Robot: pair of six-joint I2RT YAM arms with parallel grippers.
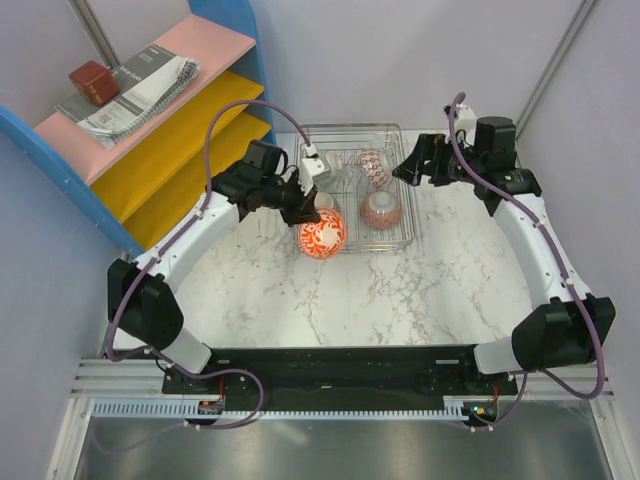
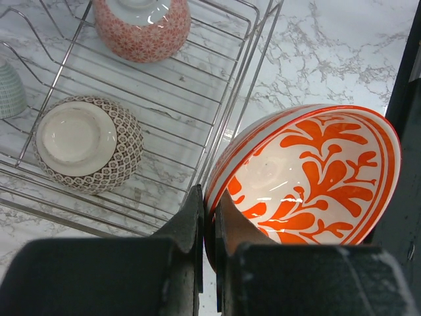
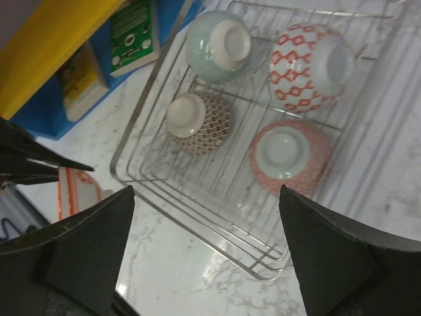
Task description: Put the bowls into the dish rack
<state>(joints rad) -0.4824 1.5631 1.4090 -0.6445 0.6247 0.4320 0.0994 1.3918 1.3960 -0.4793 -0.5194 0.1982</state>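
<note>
The silver wire dish rack stands at the far middle of the marble table and holds several bowls upside down: a pale green one, a red-diamond one, a dark patterned one and a fine red-patterned one. My left gripper is shut on the rim of the red-orange floral bowl. It holds the bowl on edge just outside the rack's near left side. My right gripper is open and empty above the rack's right side.
A blue-framed shelf with pink and yellow boards stands at the far left. It carries booklets and a red box. Grey walls close in the table on both sides.
</note>
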